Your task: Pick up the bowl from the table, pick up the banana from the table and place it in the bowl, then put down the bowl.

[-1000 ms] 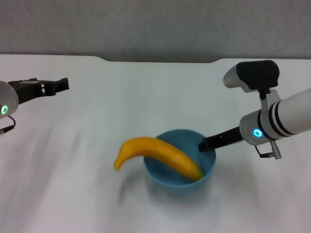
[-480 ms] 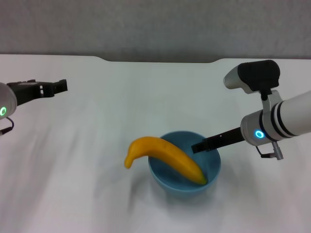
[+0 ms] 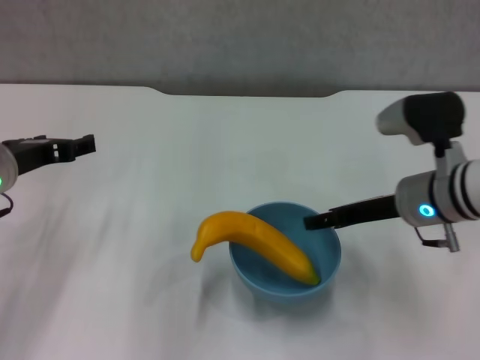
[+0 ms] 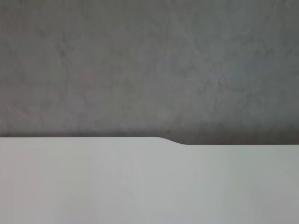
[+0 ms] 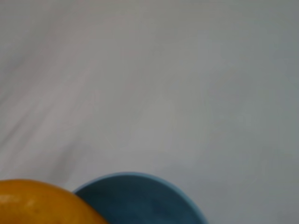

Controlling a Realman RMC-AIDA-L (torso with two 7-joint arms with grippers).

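The light-blue bowl (image 3: 279, 288) stands on the white table (image 3: 225, 150) in front of me, a little right of centre. The yellow-orange banana (image 3: 255, 238) lies in it, one end at the bowl's bottom right and the other sticking out over the left rim. My right gripper (image 3: 309, 222) reaches from the right, its dark tip over the bowl's far right rim. The right wrist view shows the bowl's rim (image 5: 140, 205) and part of the banana (image 5: 37, 205). My left gripper (image 3: 86, 144) hovers far to the left, away from both.
The table's far edge has a shallow notch (image 3: 247, 94), also in the left wrist view (image 4: 182, 142), with a grey wall behind it. White tabletop (image 4: 140, 186) lies all around the bowl.
The bowl with the banana shifted a little right and lower, then stayed still. My right arm has drawn back to the right. My left gripper has moved farther left.
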